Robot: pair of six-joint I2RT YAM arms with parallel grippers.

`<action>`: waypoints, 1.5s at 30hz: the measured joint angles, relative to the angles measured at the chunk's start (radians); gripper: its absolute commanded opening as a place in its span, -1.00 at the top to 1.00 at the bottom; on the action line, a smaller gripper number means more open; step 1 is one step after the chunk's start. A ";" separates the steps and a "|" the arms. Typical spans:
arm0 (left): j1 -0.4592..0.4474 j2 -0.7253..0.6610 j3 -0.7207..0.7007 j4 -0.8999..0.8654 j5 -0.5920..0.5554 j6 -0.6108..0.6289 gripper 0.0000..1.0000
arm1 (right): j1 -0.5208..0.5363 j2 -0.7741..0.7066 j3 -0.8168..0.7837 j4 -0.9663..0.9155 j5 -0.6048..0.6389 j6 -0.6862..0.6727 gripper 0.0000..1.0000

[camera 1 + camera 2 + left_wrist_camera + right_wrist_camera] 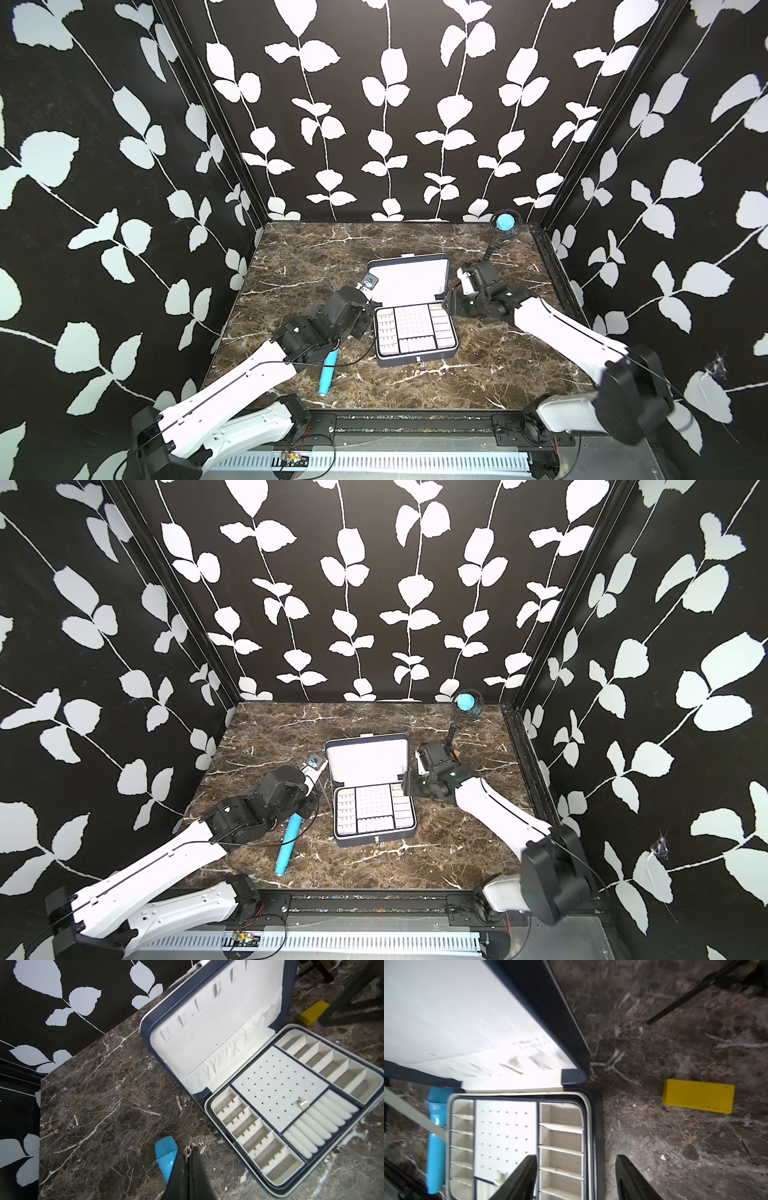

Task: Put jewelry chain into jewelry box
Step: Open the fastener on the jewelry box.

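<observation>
The jewelry box point(415, 360) point(376, 838) lies open mid-table, its white-lined lid point(207, 1032) raised and its gridded tray showing. My left gripper point(190, 1150) point(360, 328) is shut on the jewelry chain point(202, 1138), whose silvery links hang from the fingertips over the marble, just off the box's left side. The chain is too thin to make out in both top views. My right gripper point(576, 1159) point(451, 301) is open and holds nothing. One of its fingers point(527, 1169) is over the tray, with the box's right wall between the two.
A blue microphone point(328, 372) point(166, 1151) lies on the marble under my left arm. A small yellow block point(697, 1096) point(313, 1012) sits right of the box. A little fan on a stand point(505, 222) stands at the back right corner.
</observation>
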 measured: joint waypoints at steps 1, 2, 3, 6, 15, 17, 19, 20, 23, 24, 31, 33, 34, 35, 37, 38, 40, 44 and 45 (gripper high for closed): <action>0.000 -0.005 0.003 -0.005 -0.006 0.009 0.98 | 0.017 -0.031 -0.002 0.016 0.018 0.042 -0.26; 0.000 -0.009 0.004 -0.007 -0.013 0.016 0.98 | 0.044 -0.064 -0.010 0.047 0.050 0.091 -0.27; 0.000 -0.015 0.004 -0.008 -0.020 0.026 0.98 | 0.075 -0.094 -0.022 0.087 0.084 0.142 -0.27; 0.000 -0.027 0.004 -0.008 -0.038 0.048 0.97 | 0.180 -0.152 -0.076 0.245 0.206 0.317 -0.25; 0.004 -0.016 0.000 0.016 -0.045 0.072 0.98 | 0.297 0.124 -0.027 0.553 0.390 0.743 -0.23; 0.004 -0.012 -0.006 0.024 -0.043 0.076 0.98 | 0.305 0.168 -0.025 0.595 0.409 0.801 -0.24; 0.004 -0.013 -0.017 0.029 -0.041 0.077 0.98 | 0.308 0.195 -0.023 0.621 0.424 0.842 -0.25; 0.004 -0.013 -0.023 0.031 -0.040 0.078 0.98 | 0.309 0.203 -0.021 0.634 0.433 0.858 -0.25; 0.004 -0.013 -0.043 0.040 -0.036 0.079 0.98 | 0.310 0.214 -0.013 0.671 0.455 0.891 -0.27; 0.004 -0.013 -0.048 0.042 -0.034 0.080 0.98 | 0.310 0.217 -0.011 0.684 0.462 0.902 -0.27; 0.004 -0.013 -0.053 0.049 -0.022 0.086 0.98 | 0.310 0.241 0.017 0.736 0.480 0.932 -0.30; 0.004 -0.013 -0.053 0.049 -0.019 0.086 0.98 | 0.310 0.250 0.021 0.739 0.480 0.933 -0.30; 0.004 -0.013 -0.053 0.050 -0.018 0.086 0.98 | 0.310 0.254 0.023 0.740 0.480 0.934 -0.30; 0.004 -0.013 -0.053 0.050 -0.017 0.086 0.98 | 0.310 0.258 0.026 0.742 0.480 0.935 -0.30; 0.004 -0.013 -0.055 0.050 -0.015 0.087 0.98 | 0.310 0.265 0.029 0.745 0.478 0.936 -0.30; 0.004 -0.013 -0.056 0.050 -0.015 0.087 0.98 | 0.310 0.267 0.030 0.747 0.476 0.935 -0.30; 0.004 -0.013 -0.059 0.050 -0.014 0.087 0.97 | 0.310 0.271 0.032 0.748 0.473 0.935 -0.30; 0.004 -0.013 -0.064 0.053 -0.012 0.087 0.98 | 0.310 0.277 0.034 0.756 0.472 0.936 -0.30; 0.004 -0.013 -0.064 0.053 -0.011 0.087 0.98 | 0.310 0.278 0.034 0.757 0.472 0.936 -0.30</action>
